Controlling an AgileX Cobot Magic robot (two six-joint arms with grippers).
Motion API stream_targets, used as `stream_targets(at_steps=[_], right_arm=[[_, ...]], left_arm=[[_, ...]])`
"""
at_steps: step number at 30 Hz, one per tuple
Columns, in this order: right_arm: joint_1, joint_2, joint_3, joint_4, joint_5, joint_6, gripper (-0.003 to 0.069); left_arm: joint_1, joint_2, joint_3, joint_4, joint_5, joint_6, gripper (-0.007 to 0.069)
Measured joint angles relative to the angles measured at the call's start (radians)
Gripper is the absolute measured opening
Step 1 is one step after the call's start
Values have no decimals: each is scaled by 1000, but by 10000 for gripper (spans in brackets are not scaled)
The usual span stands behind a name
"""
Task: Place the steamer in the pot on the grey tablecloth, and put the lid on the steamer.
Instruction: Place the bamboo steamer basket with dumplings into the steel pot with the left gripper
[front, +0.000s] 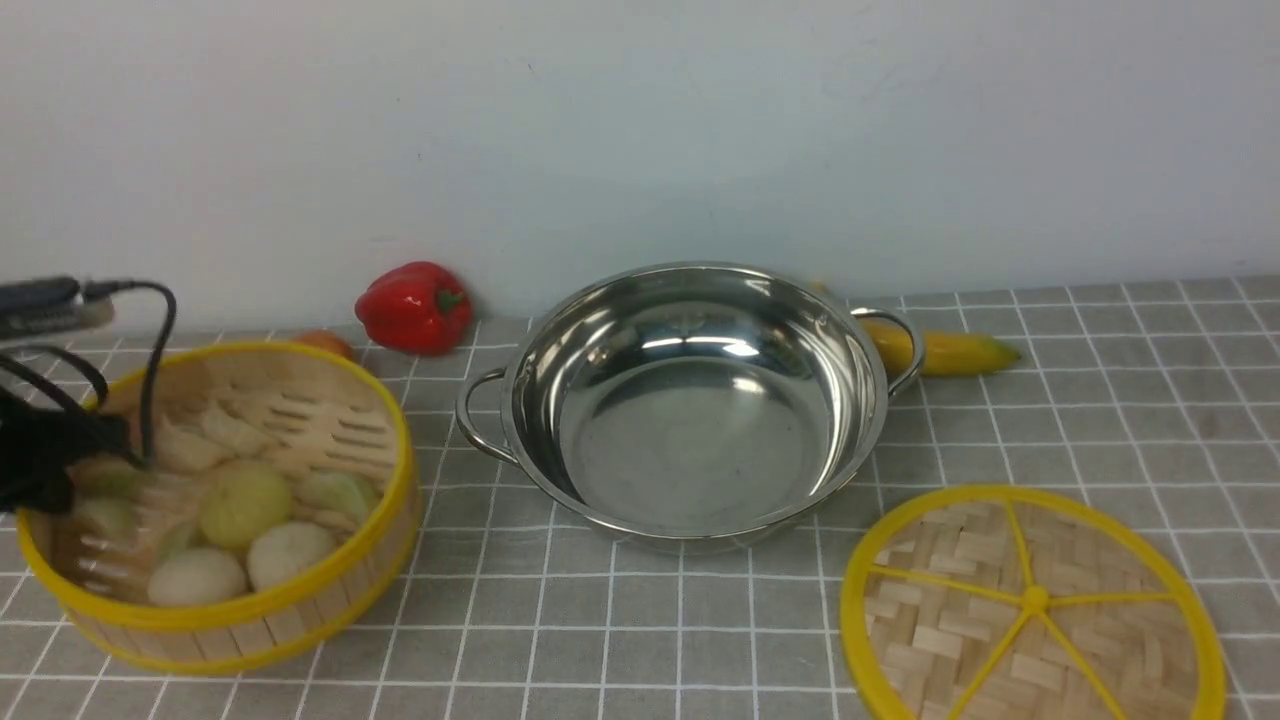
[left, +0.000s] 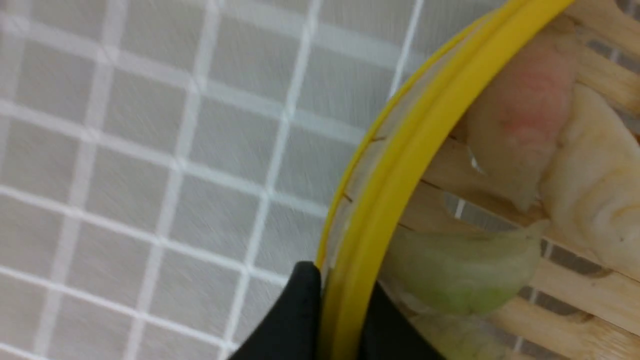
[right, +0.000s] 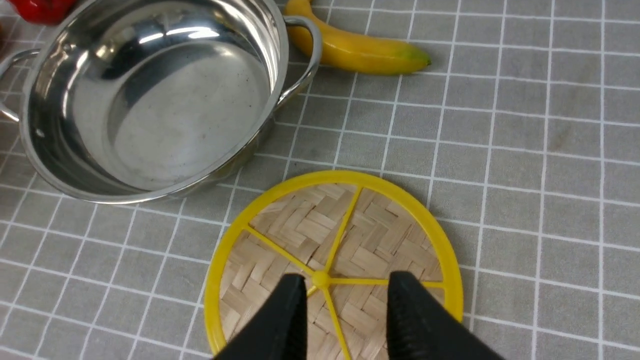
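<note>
Left wrist view: my left claw (left: 342, 285) is clenched on the steamer (left: 420, 130), gripping its yellow rim with one finger outside the wall and the other inside beside a green dumpling (left: 460, 270). The steamer is held just above the tablecloth (front: 1100, 400), left of the pot (front: 690, 400) and apart from it. My right claw (right: 347, 280) is released, held over the lid (right: 370, 235) with the knob (right: 320, 279) showing between its spread fingers.

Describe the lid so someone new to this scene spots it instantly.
On the grey tablecloth, find the shiny steel pot in the middle. The lid lies flat to its right, nearer the camera. It's a thin woven disc with yellow spokes, unlike the deep steamer at left.
</note>
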Motion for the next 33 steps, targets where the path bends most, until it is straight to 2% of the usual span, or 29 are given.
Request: stream_targets(at_steps=[4, 8, 16, 19, 26, 33], right_arm=[[0, 0, 0, 22, 1, 0, 246], [0, 0, 0, 34, 3, 0, 245], [0, 0, 0, 44, 34, 0, 244], [0, 0, 0, 51, 40, 0, 244], [0, 0, 0, 82, 40, 0, 246], [0, 0, 0, 85, 40, 0, 245]], left_arm=[[-31, -4, -214, -15, 144, 22, 32], [-139, 32, -360, -70, 227, 73, 32], [-487, 291, -625, -141, 258, 52, 32], [-558, 394, -717, -141, 257, 31, 32], [-631, 541, -862, -125, 253, 14, 32], [-637, 615, -883, -74, 218, -13, 32]])
